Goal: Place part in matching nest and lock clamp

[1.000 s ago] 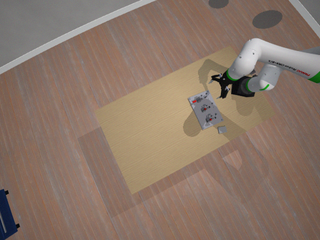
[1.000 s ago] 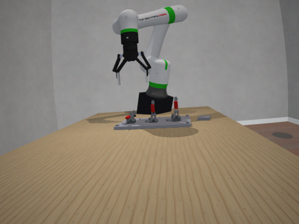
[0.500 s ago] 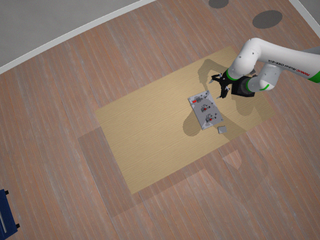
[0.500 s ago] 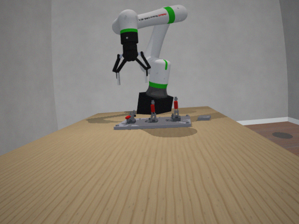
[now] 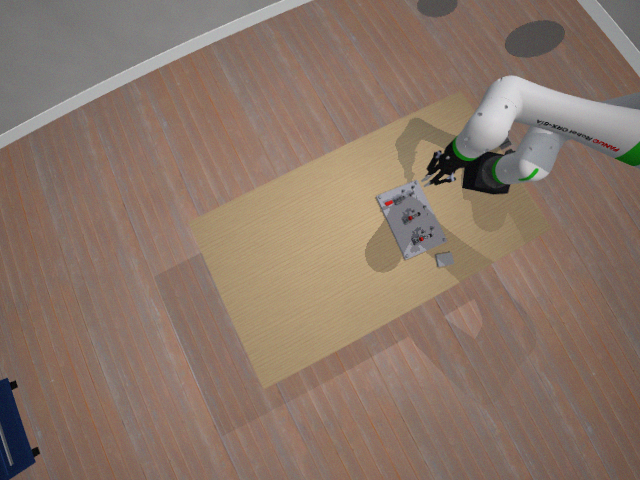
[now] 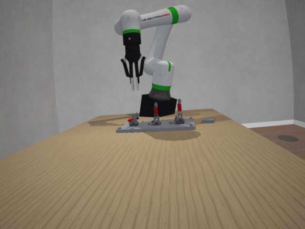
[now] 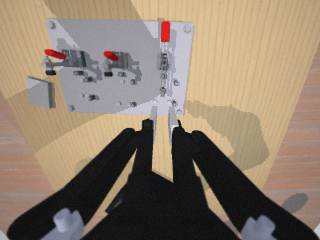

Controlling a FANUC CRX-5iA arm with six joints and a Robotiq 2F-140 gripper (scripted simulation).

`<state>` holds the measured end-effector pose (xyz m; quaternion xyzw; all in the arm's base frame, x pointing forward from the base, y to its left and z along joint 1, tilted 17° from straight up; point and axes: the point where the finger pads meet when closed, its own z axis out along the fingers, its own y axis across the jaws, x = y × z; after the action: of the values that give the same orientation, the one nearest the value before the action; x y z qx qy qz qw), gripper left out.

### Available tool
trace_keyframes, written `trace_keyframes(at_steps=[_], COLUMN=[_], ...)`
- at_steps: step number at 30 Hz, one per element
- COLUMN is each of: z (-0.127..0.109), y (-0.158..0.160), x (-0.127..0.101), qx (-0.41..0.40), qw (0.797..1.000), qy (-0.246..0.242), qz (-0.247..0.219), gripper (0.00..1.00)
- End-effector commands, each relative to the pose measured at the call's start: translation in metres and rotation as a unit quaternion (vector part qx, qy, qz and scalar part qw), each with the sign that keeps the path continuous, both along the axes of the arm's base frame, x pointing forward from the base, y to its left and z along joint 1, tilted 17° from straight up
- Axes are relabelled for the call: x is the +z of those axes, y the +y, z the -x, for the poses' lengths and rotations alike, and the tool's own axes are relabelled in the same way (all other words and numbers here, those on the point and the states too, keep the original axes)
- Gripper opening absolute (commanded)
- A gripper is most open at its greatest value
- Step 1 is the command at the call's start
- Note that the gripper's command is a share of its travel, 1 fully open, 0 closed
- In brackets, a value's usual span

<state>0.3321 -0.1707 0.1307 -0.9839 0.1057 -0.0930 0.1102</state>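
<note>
The grey fixture plate [image 5: 399,233] [image 6: 127,130] [image 7: 125,35] lies on the wooden table and carries three nests with red-handled clamps. One clamp handle [image 5: 388,203] [image 6: 130,119] [image 7: 165,31] lies down flat. The other two handles [image 6: 155,109] [image 6: 179,106] stand upright. The grey part [image 5: 444,259] [image 6: 208,120] [image 7: 41,91] lies flat on the table beside the plate, at the end far from the flat handle. My gripper [image 5: 426,178] [image 6: 134,87] [image 7: 162,114] is slightly open and empty. It points down and hangs high above the plate's end with the flat handle.
The robot's black base [image 6: 157,106] stands right behind the fixture. The table [image 5: 289,289] [image 6: 147,184] stretches wide in front of the plate. A blue box [image 5: 10,428] stands on the floor far off.
</note>
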Motion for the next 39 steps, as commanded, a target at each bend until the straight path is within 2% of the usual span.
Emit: trace_keyframes(at_steps=[1,18,19,39], z=[-0.0001,-0.0001,-0.0001,-0.0001], y=[-0.0002,-0.0002,-0.0002,-0.0002], x=[0.0002,0.0002,0.0002,0.0002], qx=[0.0,0.0,0.0,0.0], qw=[1.0,1.0,1.0,1.0], qy=[0.0,0.0,0.0,0.0], qz=[0.0,0.0,0.0,0.0], gripper=[0.0,0.0,0.58,0.58])
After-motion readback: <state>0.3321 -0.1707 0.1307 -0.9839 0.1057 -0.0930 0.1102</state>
